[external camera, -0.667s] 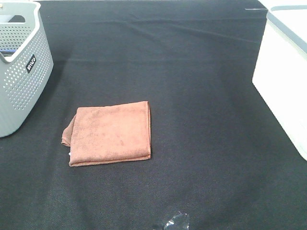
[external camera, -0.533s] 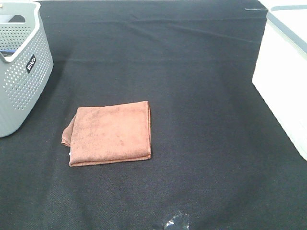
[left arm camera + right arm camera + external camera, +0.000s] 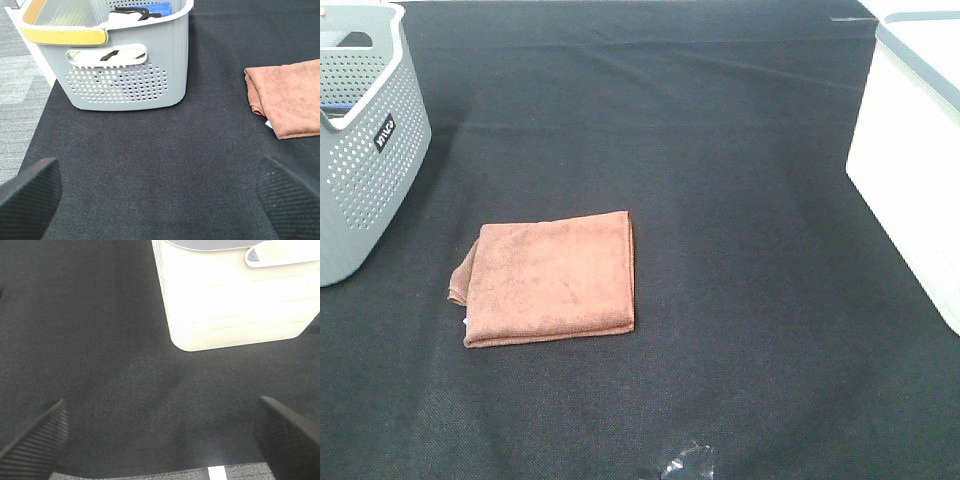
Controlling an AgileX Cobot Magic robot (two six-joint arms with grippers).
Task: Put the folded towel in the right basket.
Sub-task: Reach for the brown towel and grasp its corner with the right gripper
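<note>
Progress: nothing done yet; folded towel (image 3: 550, 280) not grasped, pick-up and carry all left.
Towel: flat on worktop (image 3: 740, 200), well apart from white basket (image 3: 910, 180), outside it.
Left pincer (image 3: 160, 200): spread, empty; on towel's far side from white basket, near towel, not touching.
Right pincer (image 3: 160, 440): spread, empty; near white basket, towel out of its view.

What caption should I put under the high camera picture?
Folded brown towel lies on a black table between a grey basket and a white basket.
</note>
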